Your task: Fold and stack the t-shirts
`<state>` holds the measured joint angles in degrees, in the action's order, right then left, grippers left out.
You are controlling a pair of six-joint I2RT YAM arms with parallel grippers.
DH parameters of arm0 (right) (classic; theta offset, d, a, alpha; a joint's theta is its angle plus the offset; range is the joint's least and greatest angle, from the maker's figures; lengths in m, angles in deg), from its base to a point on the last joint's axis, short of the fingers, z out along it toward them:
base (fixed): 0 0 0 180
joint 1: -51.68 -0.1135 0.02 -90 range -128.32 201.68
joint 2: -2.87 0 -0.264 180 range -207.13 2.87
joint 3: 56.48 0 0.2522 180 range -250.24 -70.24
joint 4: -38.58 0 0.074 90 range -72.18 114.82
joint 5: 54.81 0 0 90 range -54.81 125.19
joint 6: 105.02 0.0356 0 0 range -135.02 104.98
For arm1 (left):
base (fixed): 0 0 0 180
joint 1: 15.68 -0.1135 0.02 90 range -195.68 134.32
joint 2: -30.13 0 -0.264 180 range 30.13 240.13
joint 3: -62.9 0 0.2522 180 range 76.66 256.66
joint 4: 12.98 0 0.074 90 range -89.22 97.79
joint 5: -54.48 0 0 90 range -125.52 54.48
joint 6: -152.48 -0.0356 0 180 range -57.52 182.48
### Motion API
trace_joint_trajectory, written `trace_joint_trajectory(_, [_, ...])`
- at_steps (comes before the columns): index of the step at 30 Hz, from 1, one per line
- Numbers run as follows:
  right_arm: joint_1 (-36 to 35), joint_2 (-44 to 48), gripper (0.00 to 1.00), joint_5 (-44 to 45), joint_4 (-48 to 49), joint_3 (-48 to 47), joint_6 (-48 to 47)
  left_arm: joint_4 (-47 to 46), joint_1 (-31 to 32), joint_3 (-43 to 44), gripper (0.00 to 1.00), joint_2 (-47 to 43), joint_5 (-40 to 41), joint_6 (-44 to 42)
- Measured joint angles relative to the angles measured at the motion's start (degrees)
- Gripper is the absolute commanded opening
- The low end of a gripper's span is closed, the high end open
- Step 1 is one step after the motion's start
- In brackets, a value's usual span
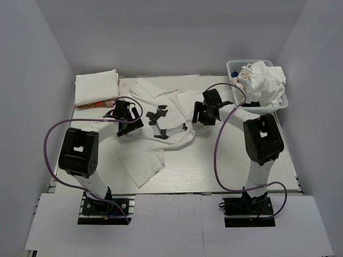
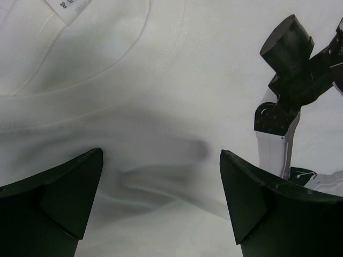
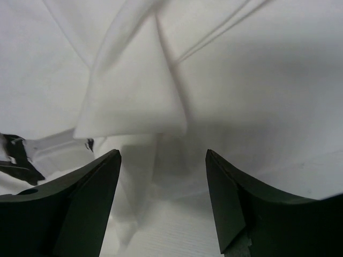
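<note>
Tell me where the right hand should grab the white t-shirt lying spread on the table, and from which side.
Grip the raised folded flap of the white t-shirt, just ahead of the right hand. Come straight down from above, hand open and straddling it: the flap stands up off the flat cloth as a doubled ridge, so it probably gives a pinchable edge.

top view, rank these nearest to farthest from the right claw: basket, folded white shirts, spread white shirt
1. spread white shirt, mid-table, directly under the right claw
2. basket, back right corner
3. folded white shirts, back left corner
</note>
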<state>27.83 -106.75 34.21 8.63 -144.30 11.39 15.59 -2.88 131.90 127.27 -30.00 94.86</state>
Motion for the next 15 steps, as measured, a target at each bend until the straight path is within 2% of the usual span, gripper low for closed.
trace_joint_trajectory(8, [-0.3, 4.2, 0.71, 5.0, -0.2, 1.4, -13.2, -0.1, 0.0, 0.0, 1.0, 0.0, -0.1, 0.0])
trace_joint_trajectory(15, [-2.3, 2.3, 0.71, 11.1, -1.3, 0.2, -20.6, -0.2, 0.0, 0.0, 1.0, 0.0, -0.2, 0.0])
